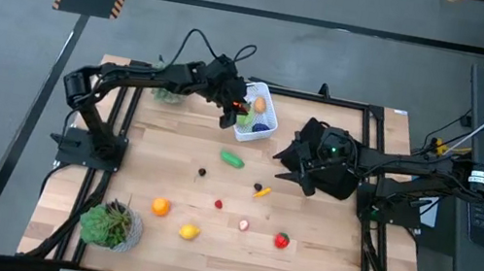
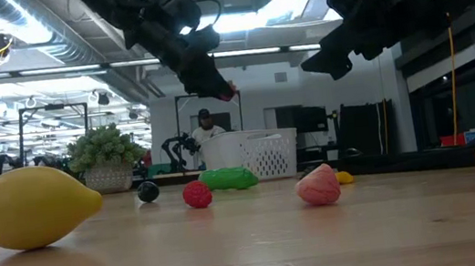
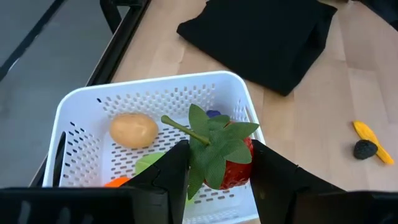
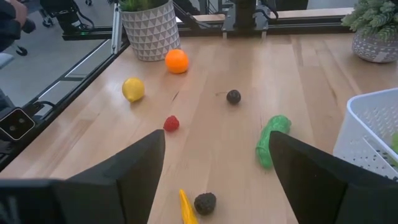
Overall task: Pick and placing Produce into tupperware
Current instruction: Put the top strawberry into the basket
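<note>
Wooden table point(image 1: 320, 257); left gripper point(image 3: 216, 174) pinches strawberry point(image 3: 233, 163), partly hiding tupperware point(image 3: 81, 106) contents.

I see a leafy red strawberry point(image 3: 233, 163) pinched in my left tool point(image 3: 217, 177), directly over the white tub point(image 3: 93, 102) holding a potato point(image 3: 133, 129).

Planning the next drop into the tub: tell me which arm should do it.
Left. The left end effector already grips a red leafy toy strawberry above the white perforated plastic tub. The right end effector is open and empty, away from it.
</note>
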`<state>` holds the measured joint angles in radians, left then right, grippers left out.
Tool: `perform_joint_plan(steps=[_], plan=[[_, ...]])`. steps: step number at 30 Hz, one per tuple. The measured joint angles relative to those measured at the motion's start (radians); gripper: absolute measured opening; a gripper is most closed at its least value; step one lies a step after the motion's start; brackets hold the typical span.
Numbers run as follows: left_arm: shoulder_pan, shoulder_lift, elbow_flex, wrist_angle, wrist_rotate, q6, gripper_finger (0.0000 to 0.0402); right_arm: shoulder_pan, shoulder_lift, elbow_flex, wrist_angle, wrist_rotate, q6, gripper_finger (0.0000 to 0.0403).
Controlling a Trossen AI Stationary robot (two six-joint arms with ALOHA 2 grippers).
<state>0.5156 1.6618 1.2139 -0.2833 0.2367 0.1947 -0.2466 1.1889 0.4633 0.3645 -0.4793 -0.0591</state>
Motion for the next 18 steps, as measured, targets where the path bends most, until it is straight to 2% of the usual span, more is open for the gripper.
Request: perform_joint_plan(steps=[8, 18], plan=[[-0.005, 0.127, 0.007, 0.011, -0.011, 0.000, 0.0133, 0.000, 0.000, 0.000, 0.005, 0.000, 0.003, 0.0289], [-0.003, 0.264, 0.113, -0.045, -0.013, 0.026, 0.0134, 0.000, 0.000, 0.000, 0.001, -0.001, 0.004, 0.0289]])
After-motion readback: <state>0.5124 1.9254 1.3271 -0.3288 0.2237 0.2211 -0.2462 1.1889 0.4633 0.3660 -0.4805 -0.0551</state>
